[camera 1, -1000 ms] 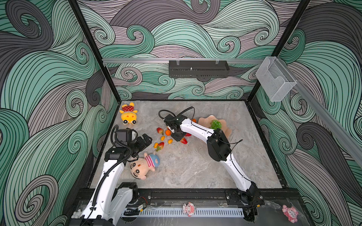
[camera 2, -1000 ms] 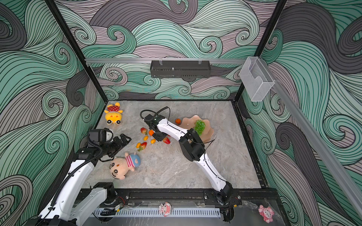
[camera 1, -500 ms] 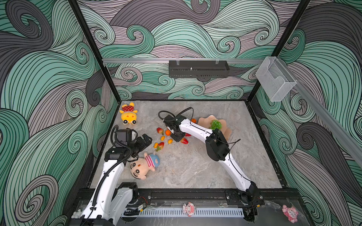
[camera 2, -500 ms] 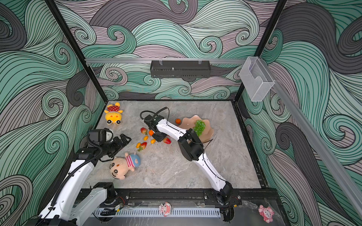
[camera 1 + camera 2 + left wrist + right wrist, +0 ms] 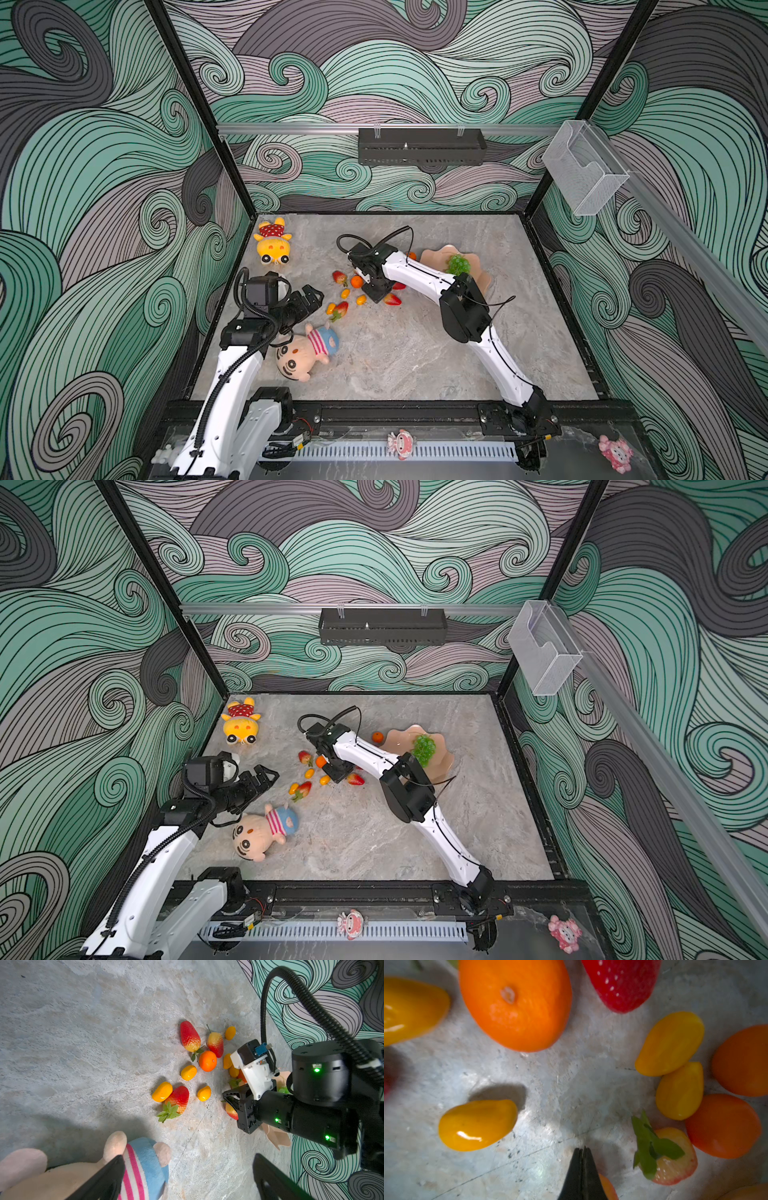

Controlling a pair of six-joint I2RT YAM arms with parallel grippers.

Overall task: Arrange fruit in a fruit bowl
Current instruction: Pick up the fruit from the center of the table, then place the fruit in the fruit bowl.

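Fruit (image 5: 356, 281) lies scattered on the bench (image 5: 415, 353) around the right end effector (image 5: 582, 1149), its jaws pressed together just beside a strawberry (image 5: 672, 1159). The fruit bowl (image 5: 434, 257), toward the right edge, holds grapes (image 5: 457, 264). Left end effector (image 5: 309, 296) hangs spread.

The worktop (image 5: 415, 353) lies bare across its near middle and right side. Scattered fruit (image 5: 356, 281) crowds the far middle around the right arm (image 5: 419, 275). A striped plush doll (image 5: 307, 351) blocks the near left; a yellow plush (image 5: 272, 248) fills the far-left corner.
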